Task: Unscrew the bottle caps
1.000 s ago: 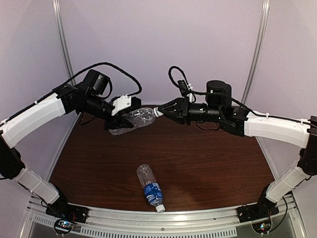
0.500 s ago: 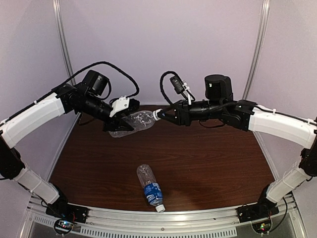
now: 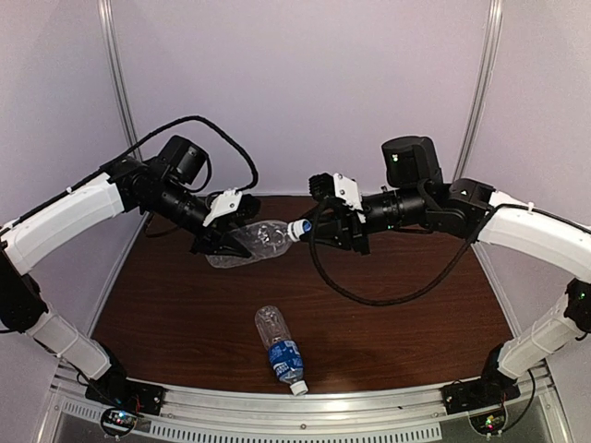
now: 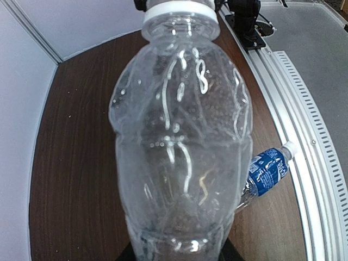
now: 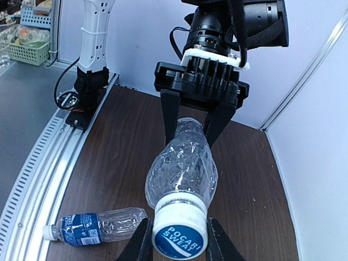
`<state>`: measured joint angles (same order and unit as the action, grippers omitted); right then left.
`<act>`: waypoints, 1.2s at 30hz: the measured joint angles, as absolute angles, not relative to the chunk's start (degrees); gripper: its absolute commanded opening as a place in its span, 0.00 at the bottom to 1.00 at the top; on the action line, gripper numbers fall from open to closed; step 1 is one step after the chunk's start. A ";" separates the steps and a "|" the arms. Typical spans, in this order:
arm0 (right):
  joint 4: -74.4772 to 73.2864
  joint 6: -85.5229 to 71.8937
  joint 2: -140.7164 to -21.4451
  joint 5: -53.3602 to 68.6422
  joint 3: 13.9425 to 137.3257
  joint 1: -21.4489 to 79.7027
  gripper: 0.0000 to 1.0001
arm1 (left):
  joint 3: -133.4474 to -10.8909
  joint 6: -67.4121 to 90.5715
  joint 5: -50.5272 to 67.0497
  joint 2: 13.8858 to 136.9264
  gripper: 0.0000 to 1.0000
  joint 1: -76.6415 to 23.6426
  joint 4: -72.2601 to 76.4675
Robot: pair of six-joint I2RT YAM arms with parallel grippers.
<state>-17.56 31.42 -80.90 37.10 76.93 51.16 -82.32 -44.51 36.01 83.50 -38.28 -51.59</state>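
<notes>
Left pincer (image 3: 222, 242) is clamping the base end of the unlabelled bottle (image 3: 263, 238) and is holding it level in the air over the far half of the table (image 3: 397, 314), at the middle of the overhead frame. At the same moment the right pincer (image 3: 310, 229) is pressing together on that bottle's cap (image 3: 298, 227), which is pointing toward frame right.

Overhead view is showing both arms meeting at the bottle but is giving little detail of either grip. Right wrist view is supplying it. Two black fingers (image 5: 142, 242) are squeezing the cap from either side at the bottom of the frame. The cap's blue face is reading POCARI SWEAT. Behind it, the left pincer is straddling the crinkled body. Left wrist view is filling with the clear body, with the white cap rim at the top edge; the gripping fingers are showing at the bottom edge.

Second item, the labelled bottle (image 3: 282, 349), is lying on its side near the front edge of the table, low and centre in the overhead frame. The other cap (image 3: 299, 389) is sitting on its neck, just beside the metal rail (image 3: 305, 408). This bottle is lying well apart from the held one.

Tabletop is showing broadly at frame left and frame right of the lying bottle. Pale walls (image 3: 305, 92) are closing in the back and both sides. A black cable (image 3: 369, 297) is hanging in a loop beneath the right arm; whether it is touching the wood cannot be told. A green basket (image 5: 32, 22) is sitting off the table at the upper left of the right wrist frame.
</notes>
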 measured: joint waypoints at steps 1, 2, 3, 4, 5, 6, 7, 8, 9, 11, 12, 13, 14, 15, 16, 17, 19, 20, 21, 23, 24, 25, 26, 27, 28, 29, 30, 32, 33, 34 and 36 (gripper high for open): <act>-18.44 33.80 -80.88 36.62 77.19 51.29 0.00 | -82.41 -44.58 36.12 83.64 0.33 -38.30 -51.62; -19.14 36.10 -80.88 36.14 77.34 51.42 0.00 | -82.41 -44.66 36.10 83.79 0.32 -38.35 -51.64; -19.64 37.87 -80.77 35.70 77.34 51.55 0.00 | -82.43 -44.73 36.12 83.94 0.32 -38.37 -51.72; -20.01 39.51 -80.66 35.31 77.32 51.70 0.00 | -82.43 -44.77 36.18 84.09 0.32 -38.44 -51.79; -20.23 41.08 -80.42 34.87 77.21 51.81 0.00 | -82.43 -44.80 36.25 84.20 0.33 -38.48 -51.79; -20.25 42.13 -80.16 34.68 77.03 51.86 0.00 | -82.48 -44.82 36.32 84.27 0.33 -38.59 -51.77; -20.10 43.20 -79.77 34.57 76.66 51.90 0.00 | -82.63 -44.82 36.34 84.33 0.33 -38.74 -51.75; -19.90 43.92 -79.26 34.48 76.25 51.94 0.00 | -82.72 -44.82 36.38 84.33 0.33 -38.87 -51.77; -19.49 44.93 -78.63 34.44 75.64 52.01 0.00 | -82.85 -44.88 36.51 84.36 0.33 -39.05 -51.72; -18.68 46.72 -77.32 34.44 74.30 52.14 0.00 | -82.98 -44.93 36.95 84.36 0.33 -39.46 -51.48; -18.17 47.40 -76.66 34.41 73.56 52.16 0.00 | -83.00 -44.95 37.17 84.36 0.33 -39.59 -51.37; -17.76 47.88 -76.14 34.41 72.97 52.21 0.00 | -83.00 -44.95 37.41 84.38 0.32 -39.72 -51.24; -17.34 48.25 -75.72 34.41 72.47 52.23 0.00 | -83.02 -44.93 37.56 84.42 0.32 -39.83 -51.13; -16.99 48.49 -75.50 34.39 72.18 52.27 0.00 | -83.05 -44.93 37.76 84.44 0.32 -39.86 -51.11; -16.82 48.77 -75.29 34.41 71.99 52.27 0.00 | -83.05 -44.93 37.56 84.44 0.32 -39.86 -51.42; -17.12 49.06 -74.78 34.37 71.68 52.14 0.00 | -83.05 -44.99 37.41 84.44 0.32 -39.44 -52.18; -17.37 49.50 -73.93 34.30 71.20 51.94 0.00 | -83.05 -45.10 37.12 84.44 0.32 -38.65 -53.23; -17.34 49.78 -73.58 34.22 71.00 51.83 0.00 | -83.05 -45.12 37.01 84.44 0.32 -38.35 -53.65; -17.34 49.89 -73.32 34.17 70.83 51.77 0.00 | -83.05 -45.15 36.97 84.44 0.32 -38.15 -54.08; -17.32 50.00 -73.08 34.02 70.63 51.75 0.00 | -83.05 -45.17 36.88 84.44 0.32 -38.09 -54.52; -17.30 49.69 -73.10 34.00 70.63 51.75 0.00 | -83.05 -45.17 36.88 84.44 0.32 -38.09 -54.72; -17.26 49.39 -73.12 34.00 70.61 51.75 0.00 | -83.05 -45.17 36.88 84.44 0.32 -38.09 -54.78; -16.95 48.64 -73.12 33.93 70.61 51.75 0.00 | -83.05 -45.17 36.84 84.44 0.32 -38.09 -54.81; -16.56 47.48 -73.14 33.52 70.59 51.72 0.00 | -83.05 -45.17 36.77 84.44 0.32 -38.09 -54.85; -16.14 46.19 -73.19 33.06 70.59 51.70 0.00 | -83.05 -45.15 36.56 84.44 0.32 -38.09 -54.89; -15.57 44.47 -73.30 32.23 70.59 51.64 0.00 | -83.05 -45.12 36.23 84.44 0.32 -38.09 -54.92; -15.09 42.52 -73.43 30.81 70.61 51.57 0.00 | -83.05 -45.08 35.81 84.44 0.32 -38.09 -54.89; -14.55 36.95 -74.35 26.96 71.07 50.81 0.00 | -83.05 -44.71 34.37 84.44 0.32 -38.09 -54.83; -14.83 33.76 -75.35 24.43 71.92 50.02 0.00 | -83.05 -44.45 33.56 84.44 0.32 -38.09 -54.65; -15.05 30.92 -76.38 22.28 72.77 49.23 0.00 | -83.05 -44.12 32.53 84.44 0.32 -38.09 -54.28; -17.34 23.99 -79.64 16.27 76.12 46.87 0.00 | -82.89 -43.55 31.24 84.44 0.32 -38.09 -53.74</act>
